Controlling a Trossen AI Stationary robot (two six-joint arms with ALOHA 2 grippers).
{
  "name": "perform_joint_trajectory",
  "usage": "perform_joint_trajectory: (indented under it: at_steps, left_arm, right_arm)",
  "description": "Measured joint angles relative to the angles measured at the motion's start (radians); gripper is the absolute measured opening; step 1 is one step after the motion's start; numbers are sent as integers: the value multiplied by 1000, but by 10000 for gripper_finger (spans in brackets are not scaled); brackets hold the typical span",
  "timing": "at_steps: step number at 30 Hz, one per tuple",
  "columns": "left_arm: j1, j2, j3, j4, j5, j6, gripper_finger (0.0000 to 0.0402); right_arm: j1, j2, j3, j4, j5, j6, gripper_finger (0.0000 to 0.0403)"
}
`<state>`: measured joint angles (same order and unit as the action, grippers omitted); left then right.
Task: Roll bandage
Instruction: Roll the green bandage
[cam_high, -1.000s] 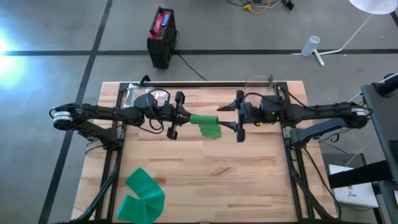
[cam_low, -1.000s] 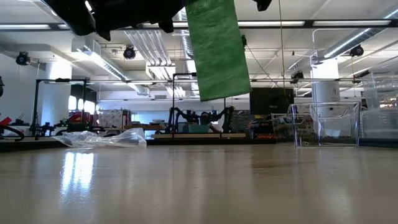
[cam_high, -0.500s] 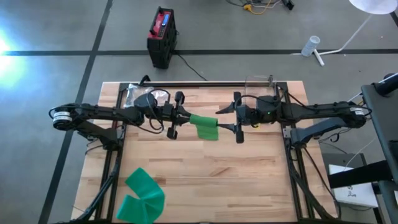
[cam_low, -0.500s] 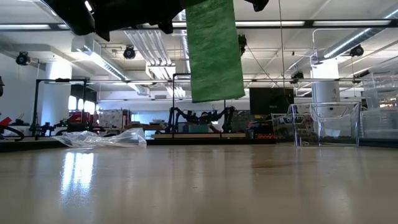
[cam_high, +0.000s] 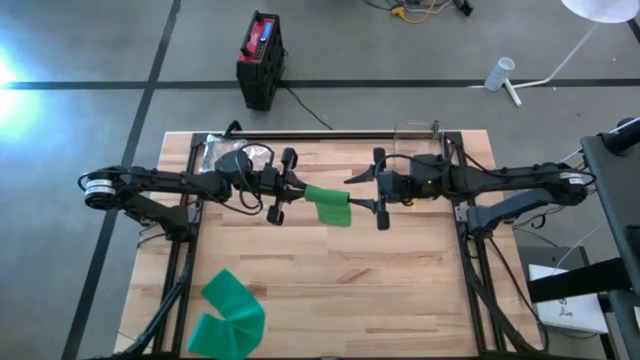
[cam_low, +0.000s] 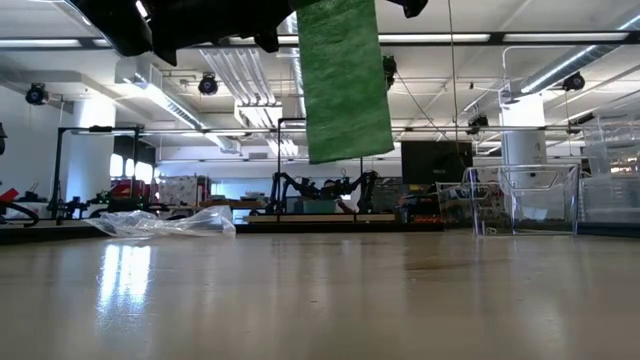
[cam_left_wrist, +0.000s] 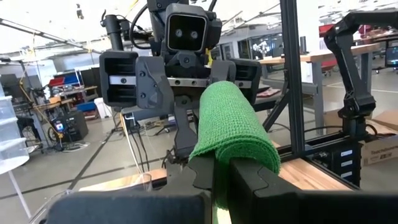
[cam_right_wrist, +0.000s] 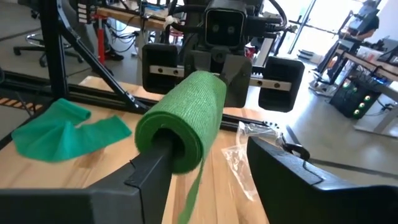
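Observation:
The green bandage (cam_high: 326, 199) is held high over the table's middle, partly wound into a roll (cam_right_wrist: 184, 118). Its loose tail (cam_low: 345, 80) hangs straight down, clear of the wood. My left gripper (cam_high: 290, 190) is shut on it, coming from the table's left. My right gripper (cam_high: 368, 196) faces it from the right with its fingers open. The roll's free end (cam_right_wrist: 169, 144) sits right at my right gripper's near finger (cam_right_wrist: 149, 174). Whether that finger touches the roll I cannot tell. The far finger (cam_right_wrist: 283, 165) stands apart from it. My left gripper has the bandage wound around its two shut fingers (cam_left_wrist: 245, 177), and a sliver of green (cam_left_wrist: 219, 208) shows in the slit between them. The fingers lie level, pointing toward the table's right, along the roll's axis. The roll is lifted clear with its tail hanging slack below.
A loose heap of green bandage (cam_high: 228, 315) lies at the table's near left corner. A crumpled clear plastic bag (cam_high: 225, 150) sits at the far left. A clear plastic container (cam_high: 418, 133) stands at the far edge. Bare wood lies below the grippers.
My right gripper has edged toward the left gripper and the roll, rolling a little about its own pointing line. The hanging tail has swung slightly toward the table's left.

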<state>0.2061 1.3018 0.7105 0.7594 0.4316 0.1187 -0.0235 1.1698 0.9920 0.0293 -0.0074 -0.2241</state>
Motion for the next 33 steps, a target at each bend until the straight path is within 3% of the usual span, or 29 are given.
perform_joint_trajectory:
  at_steps: [6,22,28,33]
  left_arm:
    - [0,0,0,2,-3,-18,7]
    - [0,2,0,-8,-88,-53,13]
    - [2,-115,0,-130,-170,-1,63]
    - [2,-176,-5,-158,-181,-35,123]
  right_arm:
    - [0,21,0,38,0,2,164]
    - [-1,39,0,53,4,-30,15]
    - [8,-40,-2,6,-6,-3,10]
    - [38,-114,-11,11,-16,-15,7]
